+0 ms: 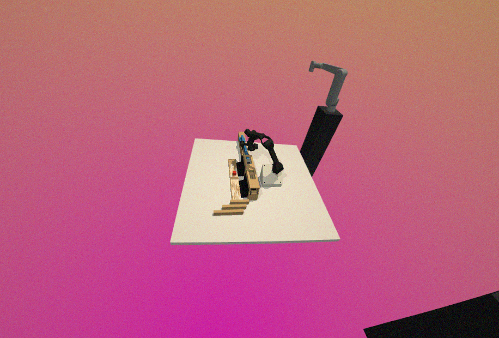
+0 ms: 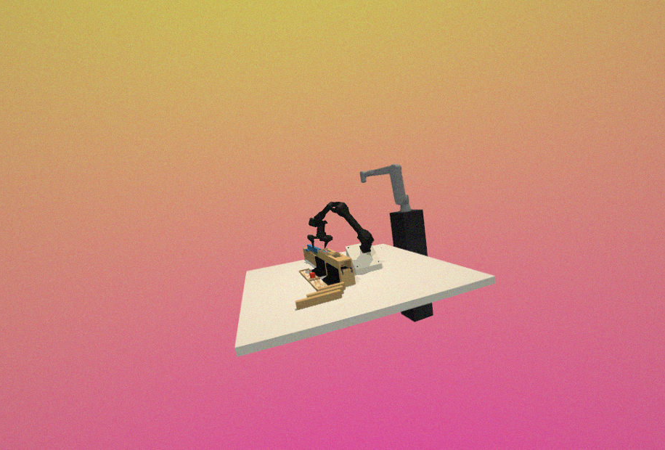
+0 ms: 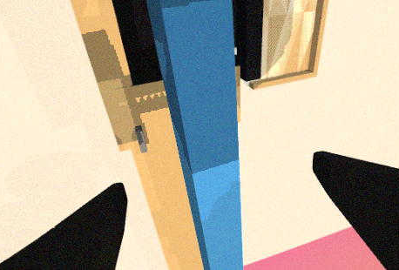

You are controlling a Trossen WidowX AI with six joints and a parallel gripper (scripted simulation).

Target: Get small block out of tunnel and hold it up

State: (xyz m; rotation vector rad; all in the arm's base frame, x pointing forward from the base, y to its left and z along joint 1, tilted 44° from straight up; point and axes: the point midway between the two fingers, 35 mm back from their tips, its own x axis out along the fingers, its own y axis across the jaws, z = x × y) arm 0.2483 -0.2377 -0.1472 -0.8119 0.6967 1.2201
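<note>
Blue handle (image 1: pixel 245 149) (image 2: pixel 312 248) (image 3: pixel 201 96) as I see it, its near end paler, tan tunnel (image 1: pixel 253 180) (image 2: pixel 338 256) (image 3: pixel 158 135) with black side panels (image 1: pixel 243 188) (image 2: pixel 332 273) (image 3: pixel 136 41), tan-brown rods (image 1: pixel 228 212) (image 2: pixel 319 300) toward the near edge, red block (image 1: pixel 234 173) (image 2: pixel 312 274) in a tan-rimmed tray (image 1: pixel 229 169) (image 2: pixel 305 276) (image 3: pixel 320 39), white-and-tan streaks on its floor, cream tabletop (image 1: pixel 298 215) (image 2: pixel 269 318) (image 3: pixel 280 131), black arm (image 1: pixel 273 153) (image 2: pixel 352 218)

Three views: two far, one close
Top looks steeply down, exterior lower and slantwise, both framing the whole table (image 1: pixel 202 223) (image 2: pixel 280 318); wrist peers close past the claw (image 1: pixel 248 145) (image 2: pixel 319 244) (image 3: pixel 219 176).

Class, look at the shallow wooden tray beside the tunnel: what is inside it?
A small red block sits in the tray. Whatever lies directly beneath the block is covered.
</note>
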